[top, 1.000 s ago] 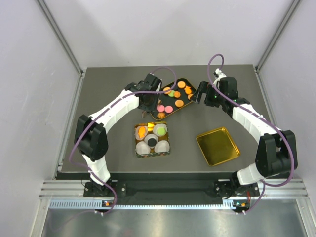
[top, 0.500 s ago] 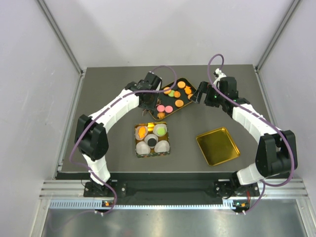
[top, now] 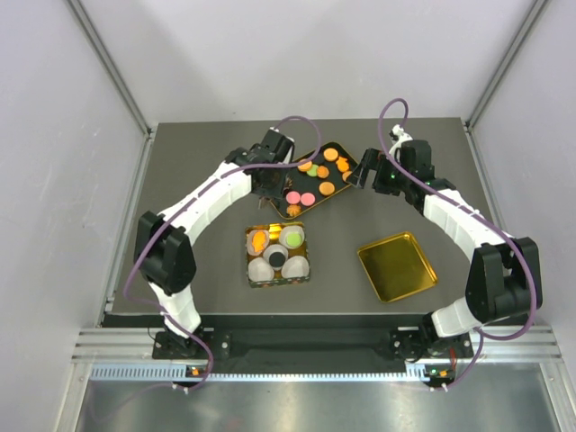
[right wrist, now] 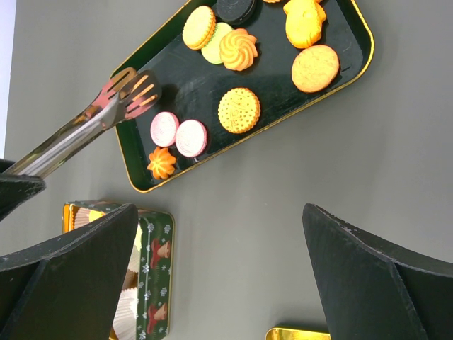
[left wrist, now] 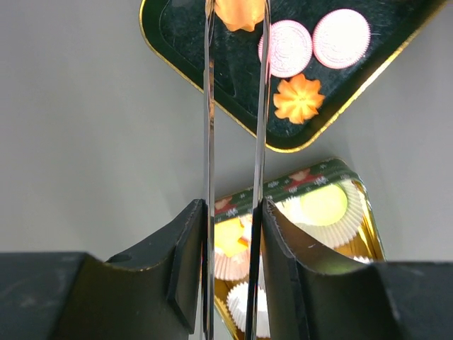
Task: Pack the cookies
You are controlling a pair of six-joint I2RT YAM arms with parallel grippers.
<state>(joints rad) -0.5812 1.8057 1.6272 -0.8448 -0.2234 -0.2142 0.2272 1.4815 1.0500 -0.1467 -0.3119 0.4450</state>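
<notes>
The left hand [left wrist: 233, 212] pinches tongs [left wrist: 209, 106] over the cookie tray [left wrist: 191, 42]
An orange cookie [left wrist: 241, 14] sits between the tong tips, straight ahead along their long axis; the right hand [right wrist: 219, 209] is spread, farther off.

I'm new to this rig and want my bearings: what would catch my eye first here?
The black gold-rimmed tray at the table's far centre stands out, dotted with orange, pink and green cookies. The left gripper is shut on long metal tongs whose tips hang over that tray. Nearer the arms sit a green tin of white paper cups and, to its right, a shiny gold tray.
</notes>
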